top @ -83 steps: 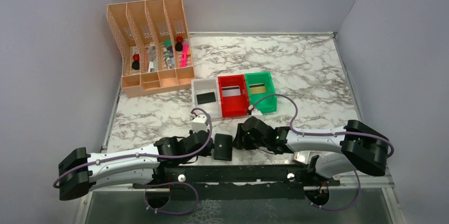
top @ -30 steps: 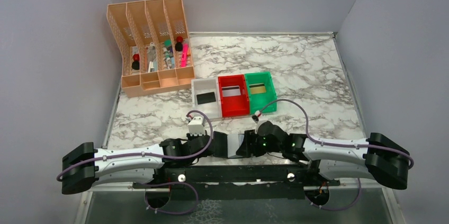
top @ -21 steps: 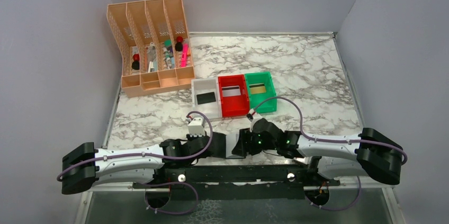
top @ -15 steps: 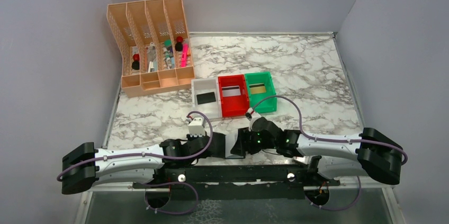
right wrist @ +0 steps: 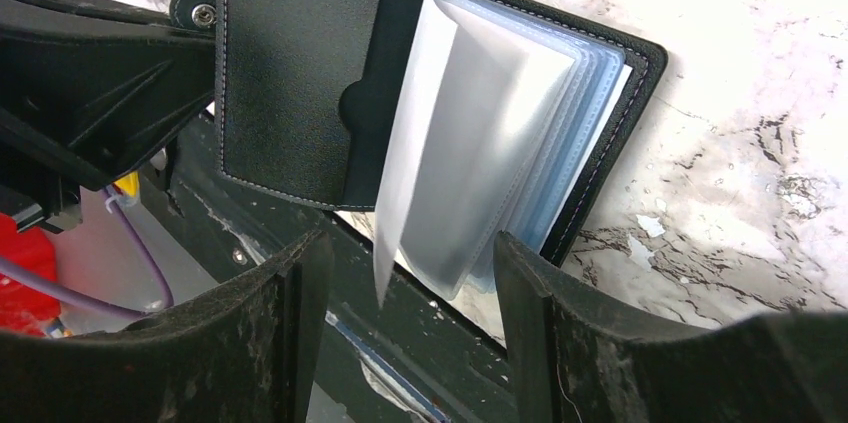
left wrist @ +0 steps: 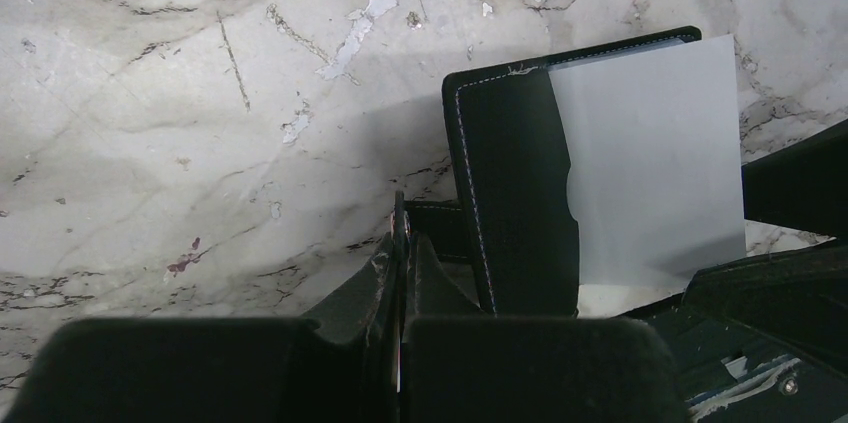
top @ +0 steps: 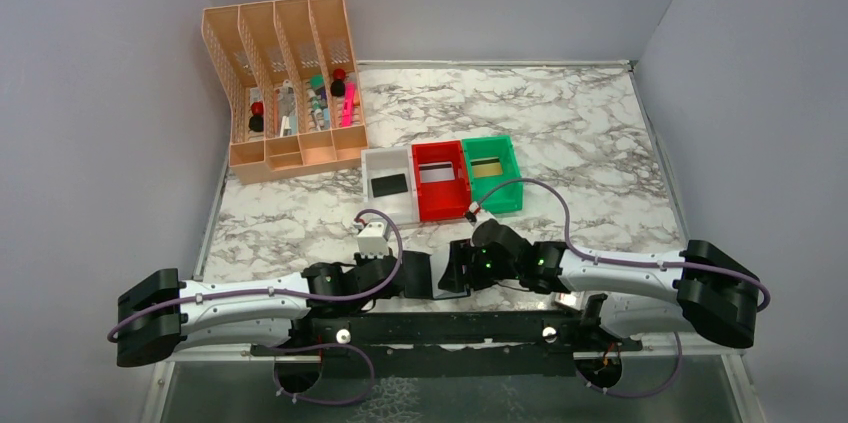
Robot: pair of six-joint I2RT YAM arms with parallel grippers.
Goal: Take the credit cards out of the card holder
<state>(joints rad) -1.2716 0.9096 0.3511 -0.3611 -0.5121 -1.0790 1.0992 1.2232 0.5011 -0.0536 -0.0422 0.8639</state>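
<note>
At the near edge of the white marbled surface [left wrist: 150,93], the flat black folding card holder [right wrist: 290,93] is open. The left gripper [left wrist: 400,233] has its jaws clamped on the holder's tab. The right gripper [right wrist: 405,253] has its jaws apart, facing the clear pockets [right wrist: 470,143].

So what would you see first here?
Probably the black card holder, held open at the table's near edge, its see-through pockets fanned out. The left gripper is shut on its tab, the right gripper open at the pockets. Behind sit a white tray, a red tray and a green tray.
</note>
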